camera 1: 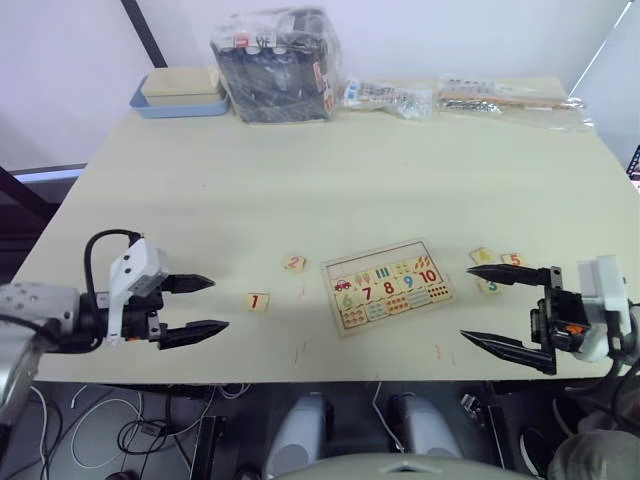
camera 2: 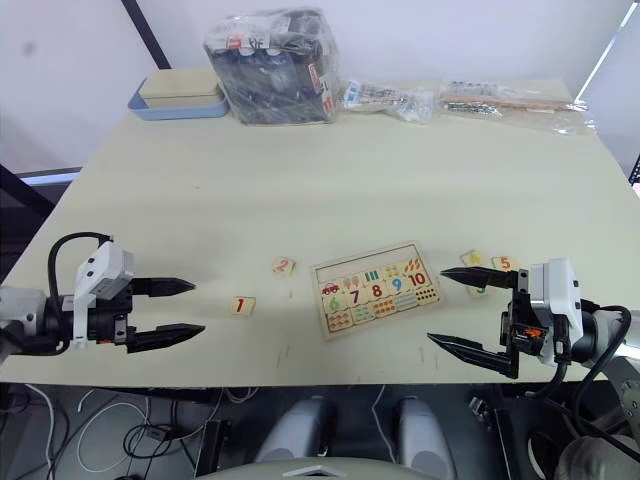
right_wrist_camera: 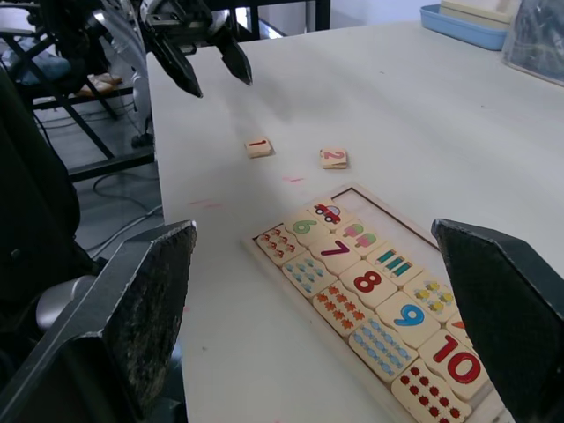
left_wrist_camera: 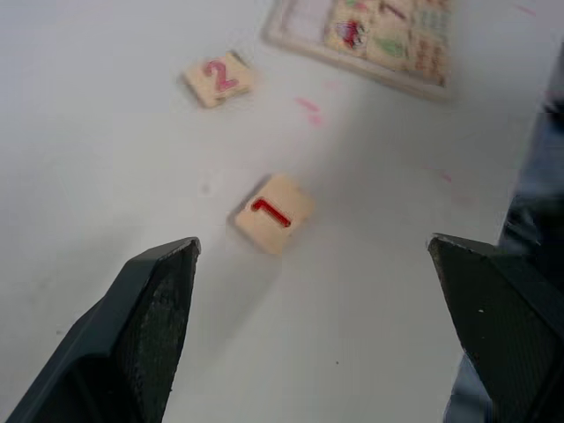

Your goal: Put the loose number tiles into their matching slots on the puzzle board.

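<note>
The left pincer [camera 1: 205,305] hangs low over the counter [camera 1: 330,170] near its front edge, with its two black fingers spread wide and nothing between them. It points at the tile 1 [camera 1: 258,301], which lies flat just ahead of it, not touching. The tile 2 [camera 1: 294,264] lies a bit farther on, between tile 1 and the board [camera 1: 388,286].

The right pincer [camera 1: 485,305] is on the other side, also low over the front edge. Its fingers are wide apart and empty too.

The board lies flat near the middle front of the counter, turned a little. It holds the numbers 6 to 10 and small counting pictures. The row of slots [right_wrist_camera: 388,218] along its far edge looks bare, pale wood.

Three more tiles lie close together just right of the board. One is the tile 5 [camera 1: 513,260]. The yellow tile [camera 1: 482,256] sits beside it. The green tile [camera 1: 489,286] is partly hidden behind the upper finger of the right pincer.

At the back of the counter stand a blue tray [camera 1: 180,103] with a tan box, a big bag [camera 1: 276,65] of dark things, and some small clear packets [camera 1: 500,98].
</note>
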